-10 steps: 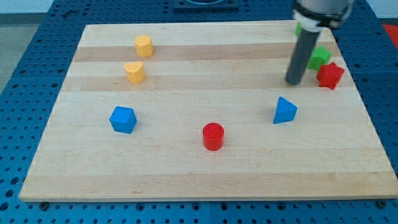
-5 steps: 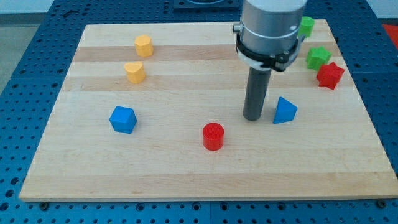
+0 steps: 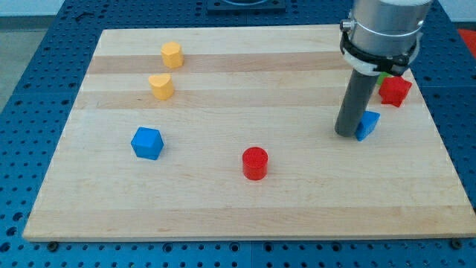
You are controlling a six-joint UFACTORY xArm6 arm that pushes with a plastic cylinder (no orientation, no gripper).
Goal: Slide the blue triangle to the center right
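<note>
Seven blocks are showing on the wooden board (image 3: 223, 208), possibly more behind the arm: two yellow, two blue, two red and one green. The yellow pair, a hexagon-like block (image 3: 172, 53) and a heart (image 3: 161, 85), are sitting toward the board's top-left, a blue cube (image 3: 146, 142) and red cylinder (image 3: 255, 162) nearer its bottom edge. A blue triangle (image 3: 367, 123), a red star-like block (image 3: 395, 90) and a sliver of green block (image 3: 381, 75) are crowding the board's right edge.

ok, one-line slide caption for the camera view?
My tip presses the left side of the blue triangle, near the red star at the board's right.
</note>
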